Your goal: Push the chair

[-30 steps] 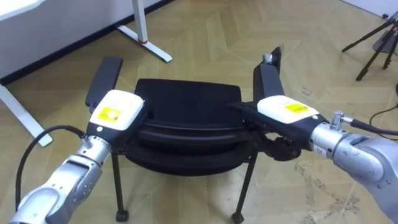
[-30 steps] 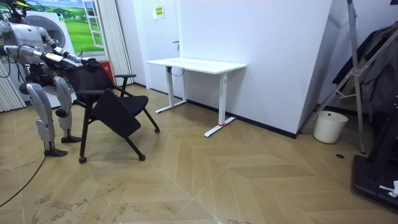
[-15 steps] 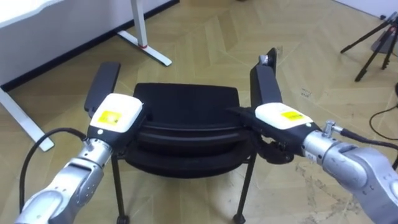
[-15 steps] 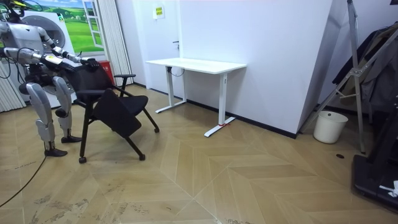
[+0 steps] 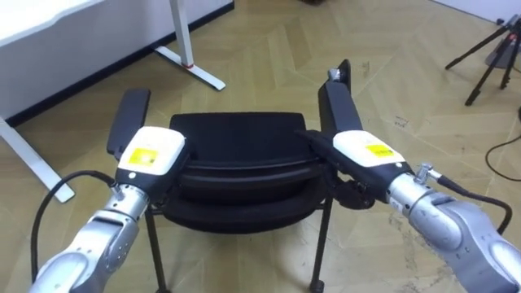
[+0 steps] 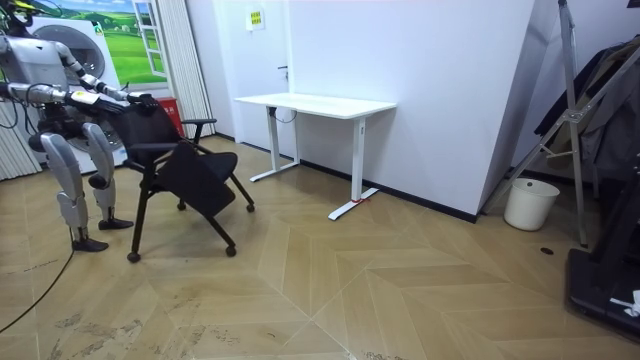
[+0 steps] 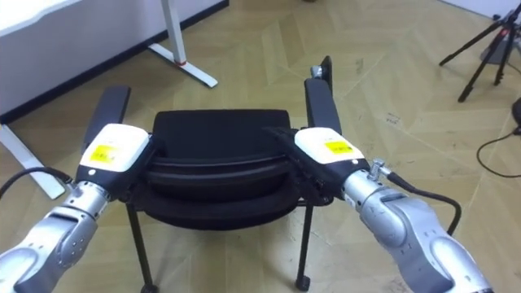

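The robot stands right behind the black chair on the wooden floor, left hand and right hand planted on top of the backrest, one at each end. The fingers are at the sides of the backrest, and I cannot tell whether they grip or merely press. In the room view the chair stands level on its wheels. Here's the danger: push too high or unevenly and it could topple forward, or veer toward the white desk nearby.

Eyes downward, room camera afar, chair shared
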You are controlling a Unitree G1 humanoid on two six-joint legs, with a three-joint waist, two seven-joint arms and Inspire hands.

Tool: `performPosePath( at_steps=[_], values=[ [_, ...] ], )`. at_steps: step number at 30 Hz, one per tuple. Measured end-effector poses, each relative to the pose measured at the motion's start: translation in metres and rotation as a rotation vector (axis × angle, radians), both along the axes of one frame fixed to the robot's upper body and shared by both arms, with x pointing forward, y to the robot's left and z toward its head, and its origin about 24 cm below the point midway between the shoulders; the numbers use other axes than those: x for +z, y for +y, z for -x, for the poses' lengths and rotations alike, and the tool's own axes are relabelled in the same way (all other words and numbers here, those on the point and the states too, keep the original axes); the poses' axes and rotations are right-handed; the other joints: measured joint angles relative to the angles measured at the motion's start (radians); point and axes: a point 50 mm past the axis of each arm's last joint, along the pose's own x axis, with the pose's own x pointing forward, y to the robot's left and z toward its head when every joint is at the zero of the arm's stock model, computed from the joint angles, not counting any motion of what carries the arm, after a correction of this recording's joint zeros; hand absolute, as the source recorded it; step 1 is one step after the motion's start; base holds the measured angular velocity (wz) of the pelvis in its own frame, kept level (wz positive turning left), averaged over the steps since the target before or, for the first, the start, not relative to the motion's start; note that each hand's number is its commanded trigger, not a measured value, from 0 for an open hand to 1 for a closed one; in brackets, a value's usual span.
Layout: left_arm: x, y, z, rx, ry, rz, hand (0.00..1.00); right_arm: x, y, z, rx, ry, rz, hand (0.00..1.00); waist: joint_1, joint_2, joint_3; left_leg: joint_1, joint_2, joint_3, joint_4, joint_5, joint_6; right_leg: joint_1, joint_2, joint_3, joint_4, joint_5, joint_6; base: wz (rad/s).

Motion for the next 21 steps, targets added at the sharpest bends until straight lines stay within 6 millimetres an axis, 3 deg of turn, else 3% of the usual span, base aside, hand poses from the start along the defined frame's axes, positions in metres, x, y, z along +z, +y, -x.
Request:
performPosePath(
  at_steps=[2, 3, 4, 8, 14, 21],
  values=[
    [0.000, -0.002, 0.000, 0.005, -0.001, 0.007, 1.00, 0.000, 0.000, 0.000, -0.010, -0.012, -0.007, 0.00, 0.000, 0.006, -0.0008, -0.003, 0.000, -0.007, 0.000, 0.000, -0.001, 0.000, -0.002, -0.017, -0.001, 0.000, 0.000, 0.10],
    [-0.001, -0.002, 0.000, 0.006, -0.001, 0.011, 1.00, 0.000, -0.001, -0.001, -0.016, -0.021, -0.007, 0.58, 0.002, 0.011, -0.0011, -0.005, -0.001, -0.010, 0.001, 0.001, -0.001, 0.000, -0.002, -0.023, -0.002, 0.000, 0.000, 0.07],
    [-0.002, -0.003, 0.000, 0.006, 0.001, 0.015, 1.00, 0.000, -0.001, -0.001, -0.019, -0.031, 0.000, 1.00, 0.007, 0.014, -0.0027, -0.003, -0.001, -0.010, 0.003, 0.001, -0.002, 0.000, -0.002, -0.024, -0.001, 0.000, 0.000, 0.04],
    [-0.004, -0.004, 0.000, 0.015, 0.008, 0.020, 1.00, 0.000, 0.002, -0.006, -0.030, -0.076, 0.013, 1.00, 0.015, 0.028, -0.0044, -0.004, -0.001, -0.019, 0.006, 0.002, -0.003, 0.003, -0.002, -0.035, -0.004, 0.000, 0.000, 0.05],
    [-0.004, -0.004, 0.000, 0.029, 0.005, 0.024, 1.00, 0.005, 0.007, -0.014, -0.012, -0.136, 0.045, 1.00, 0.029, 0.024, -0.0077, -0.008, -0.001, -0.038, 0.006, 0.004, -0.006, 0.007, -0.003, -0.062, -0.016, 0.001, -0.001, 0.10],
    [-0.003, -0.005, -0.001, 0.033, -0.002, 0.031, 1.00, 0.005, 0.006, -0.015, -0.029, -0.176, 0.033, 1.00, 0.044, 0.016, -0.0055, -0.009, -0.003, -0.046, 0.005, 0.004, -0.006, 0.010, -0.004, -0.071, -0.018, 0.000, -0.001, 0.04]
  ],
)
